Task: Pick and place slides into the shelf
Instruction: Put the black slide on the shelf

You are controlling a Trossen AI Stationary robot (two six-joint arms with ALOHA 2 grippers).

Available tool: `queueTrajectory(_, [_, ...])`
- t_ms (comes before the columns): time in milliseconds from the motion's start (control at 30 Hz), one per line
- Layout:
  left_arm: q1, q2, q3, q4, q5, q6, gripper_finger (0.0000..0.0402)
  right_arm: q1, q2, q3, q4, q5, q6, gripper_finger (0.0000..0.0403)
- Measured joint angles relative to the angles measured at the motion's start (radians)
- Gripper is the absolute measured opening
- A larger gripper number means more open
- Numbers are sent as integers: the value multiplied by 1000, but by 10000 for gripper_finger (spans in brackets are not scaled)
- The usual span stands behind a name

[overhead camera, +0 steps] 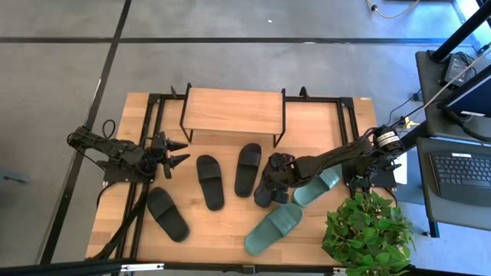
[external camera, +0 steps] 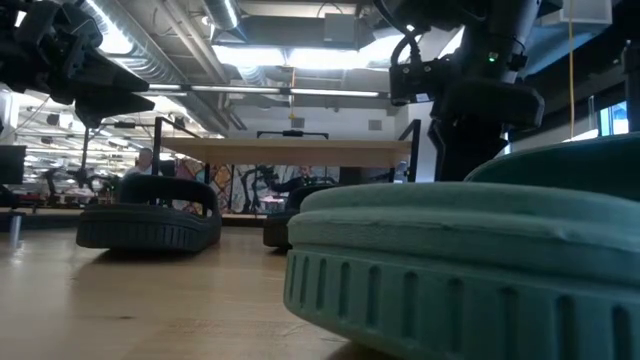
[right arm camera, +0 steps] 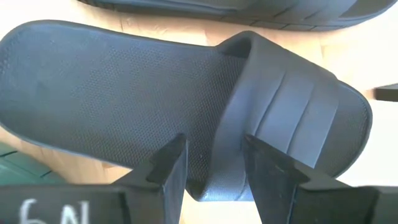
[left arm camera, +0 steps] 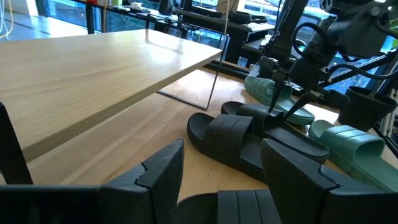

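Step in hand: picking the first slide. The shelf (overhead camera: pixel 234 110) sits at 12 o'clock on the table (overhead camera: pixel 138 111); its plank top is bare, so nothing is placed yet.

Slides on the table: three black ones lie loose, at 7 o'clock (overhead camera: pixel 167 214), near centre (overhead camera: pixel 210 182) and just right of centre (overhead camera: pixel 248 169). A fourth black slide (overhead camera: pixel 266 186) lies at about 4 o'clock from centre, under the right arm. Two green slides lie at 4–5 o'clock (overhead camera: pixel 274 228) (overhead camera: pixel 320 186).

Right gripper (right arm camera: pixel 214 163): low over the fourth black slide (right arm camera: pixel 186 99), fingers straddling the edge of its strap, one inside the strap opening, one outside. Jaws look partly spread with the strap edge between them; I cannot tell if they bear on it yet.

Left gripper (overhead camera: pixel 178 153): waits at 9 o'clock, fingers spread, pinching nothing, pointing toward the shelf.

Next move, as judged: open the right jaws wider, leaving the slide where it lies on the table.
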Motion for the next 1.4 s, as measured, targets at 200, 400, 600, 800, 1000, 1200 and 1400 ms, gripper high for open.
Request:
queueTrajectory(200, [0, 0, 0, 0, 0, 0, 204, -2, 0, 0, 9, -4, 5, 155])
queueTrajectory(400, [0, 0, 0, 0, 0, 0, 204, -2, 0, 0, 13, -4, 26, 168])
queueTrajectory(600, [0, 0, 0, 0, 0, 0, 204, -1, 0, 0, 18, -10, 19, 234])
queueTrajectory(800, [0, 0, 0, 0, 0, 0, 204, -2, 0, 0, 41, -20, 23, 281])
queueTrajectory(1000, [0, 0, 0, 0, 0, 1, 204, -2, 0, 0, 42, -45, 8, 287])
queueTrajectory(1200, [0, 0, 0, -1, 0, 8, 204, -1, 1, 5, 35, -47, 30, 287])
queueTrajectory(1400, [0, 0, 0, -1, 0, 105, 204, 0, 2, 46, -31, 60, 0, 287])
